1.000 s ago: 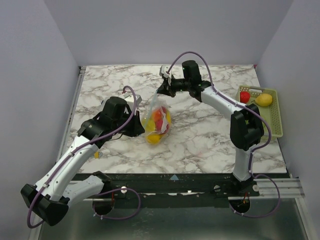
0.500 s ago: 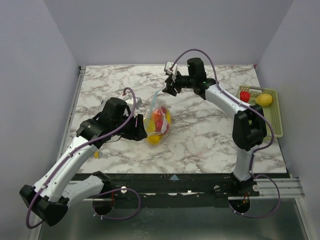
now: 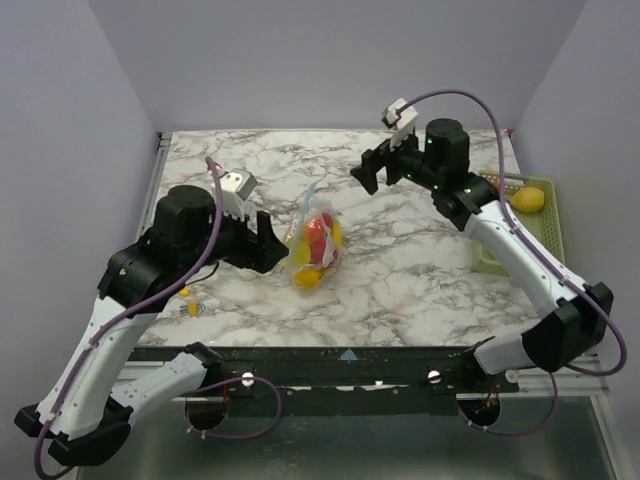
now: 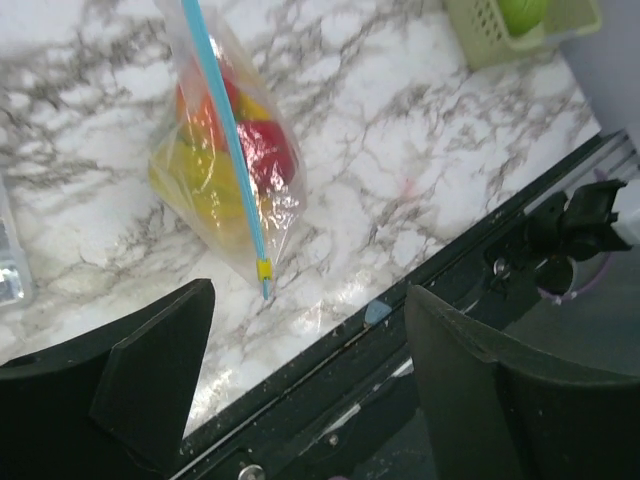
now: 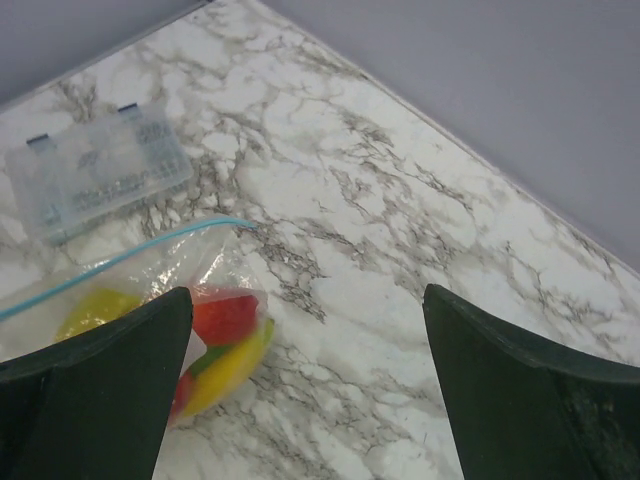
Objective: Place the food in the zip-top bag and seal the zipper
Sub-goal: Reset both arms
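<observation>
The zip-top bag [image 3: 313,248] rests on the marble table with nothing holding it. Through the clear plastic I see the food [image 4: 262,152], red and yellow pieces [image 5: 222,345]. The teal zipper [image 4: 228,130] runs as one thin line along the bag's top edge, and a small yellow tab [image 4: 264,268] sits at its near end. Just left of the bag, my left gripper [image 3: 268,243] is open, its jaws wide with nothing between them [image 4: 310,325]. Behind and right of the bag, my right gripper [image 3: 372,168] hangs open above the table and is also empty [image 5: 305,300].
A yellow-green mesh basket [image 3: 545,240] stands at the table's right edge with a yellow fruit [image 3: 529,199] in it; a green piece [image 4: 522,12] shows in the left wrist view. A flat clear packet [image 5: 95,170] lies left of the bag. The table's front rail [image 4: 470,250] is close.
Both grippers have opened and let go of the bag. The left arm drew back and up to the left, the right arm rose and swung right. The bag stays on the table.
</observation>
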